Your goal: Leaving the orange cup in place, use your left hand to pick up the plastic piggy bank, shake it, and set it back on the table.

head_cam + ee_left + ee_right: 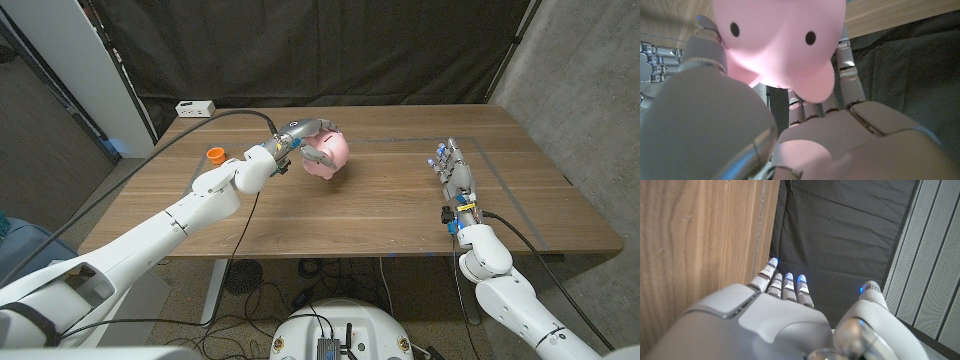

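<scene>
A wooden table (380, 215) stands before a black curtain (330, 50), with a white power strip (195, 108) at its far edge. The orange cup (216, 155) stands upright on the wood just beside the left forearm, on its outer side; whether anything is in it cannot be told. The left hand (305, 140) grips the pink piggy bank (328, 155), fingers and thumb wrapped around its sides, with the pig well above the table. In the left wrist view the snout and eyes face the palm. The right hand (452, 170) holds nothing, standing on its edge with fingers straight and close together, well apart from the pig.
</scene>
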